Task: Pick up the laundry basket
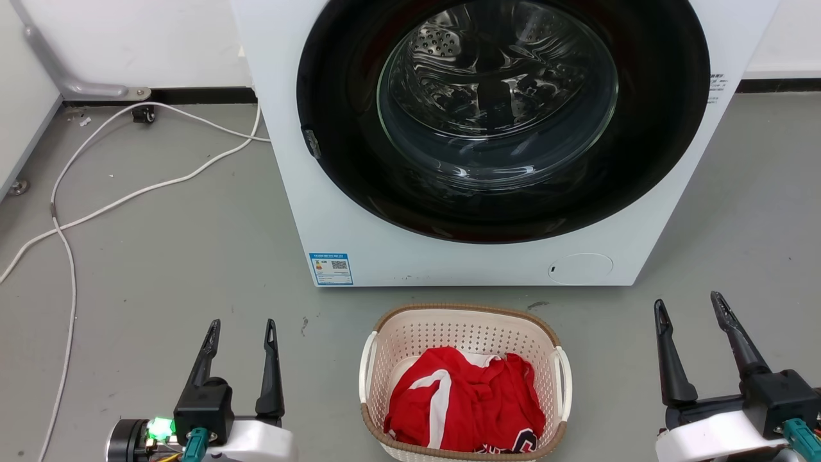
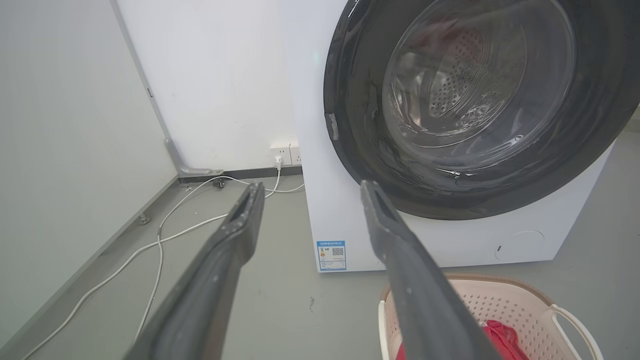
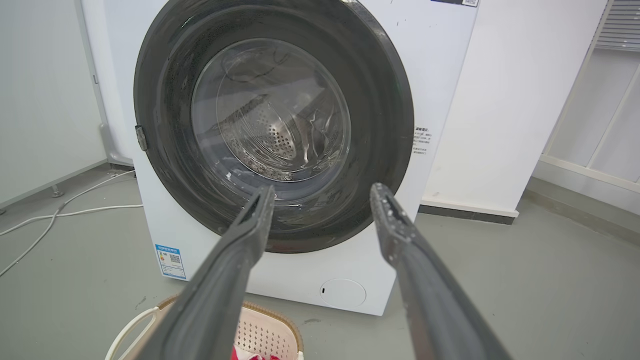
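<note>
The cream-white perforated laundry basket (image 1: 463,333) with a brown woven-look rim sits on the grey floor just before the washer, red and white clothes (image 1: 465,401) heaped inside. White loop handles (image 1: 368,366) hang on both its sides. My left gripper (image 1: 242,328) stands open to the basket's left, well apart from it. Open too, my right gripper (image 1: 689,305) is off to the basket's right. The basket (image 2: 505,302) shows at the lower right of the left wrist view, behind the left gripper (image 2: 310,190). In the right wrist view the basket (image 3: 265,332) lies low, below the right gripper (image 3: 322,192).
A white front-loading washing machine (image 1: 321,192) with a shut dark glass door (image 1: 500,109) stands behind the basket. White cables (image 1: 96,205) trail over the floor at left, running to a wall socket (image 2: 285,155). Walls close in at left and behind.
</note>
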You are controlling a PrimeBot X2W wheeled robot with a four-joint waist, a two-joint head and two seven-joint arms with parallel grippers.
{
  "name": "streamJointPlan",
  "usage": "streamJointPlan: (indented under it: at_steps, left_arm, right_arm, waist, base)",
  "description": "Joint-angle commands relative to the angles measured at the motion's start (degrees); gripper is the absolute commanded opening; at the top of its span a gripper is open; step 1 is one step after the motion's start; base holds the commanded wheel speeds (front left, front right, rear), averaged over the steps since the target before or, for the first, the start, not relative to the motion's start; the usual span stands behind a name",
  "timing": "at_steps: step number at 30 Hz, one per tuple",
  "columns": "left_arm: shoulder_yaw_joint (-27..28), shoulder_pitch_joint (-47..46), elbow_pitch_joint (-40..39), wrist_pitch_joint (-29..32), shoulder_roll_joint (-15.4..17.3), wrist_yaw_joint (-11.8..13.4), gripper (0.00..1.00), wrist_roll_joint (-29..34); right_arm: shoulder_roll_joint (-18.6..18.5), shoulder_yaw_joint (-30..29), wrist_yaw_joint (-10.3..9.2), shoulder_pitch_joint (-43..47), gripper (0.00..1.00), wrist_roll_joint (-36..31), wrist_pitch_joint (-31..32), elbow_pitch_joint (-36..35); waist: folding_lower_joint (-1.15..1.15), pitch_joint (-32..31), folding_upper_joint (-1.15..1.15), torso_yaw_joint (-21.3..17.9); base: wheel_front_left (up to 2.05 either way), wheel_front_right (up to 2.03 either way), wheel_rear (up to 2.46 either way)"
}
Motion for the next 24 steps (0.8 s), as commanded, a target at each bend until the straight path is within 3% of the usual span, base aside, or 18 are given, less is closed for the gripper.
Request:
streamJointPlan:
  at_steps: [1,13,24]
  left_arm:
    - [0.1,0.6,0.0,-0.2,0.0,-0.1,1.00,0.2]
    - [0.5,-0.7,0.9,-0.2,-0.3,-1.4,1.00,-0.3]
    - [0.6,-12.1,11.4,-0.2,1.3,-7.6,1.00,-1.1]
  right_arm:
    - [-0.3,0.0,-0.02,0.6,1.00,0.1,-0.1,0.0]
    - [-0.2,0.6,-0.02,-0.2,1.00,0.5,-0.1,-0.1]
    - [-0.2,5.6,-0.03,-7.7,1.00,1.5,-0.1,6.1]
  waist:
    - [0.00,0.0,0.00,0.0]
    - [0.00,0.9,0.00,-0.1]
    - [0.00,7.7,0.00,-0.9]
  base:
    - [0.00,0.00,0.00]
    - [0.00,0.00,0.00]
    - [0.00,0.00,0.00]
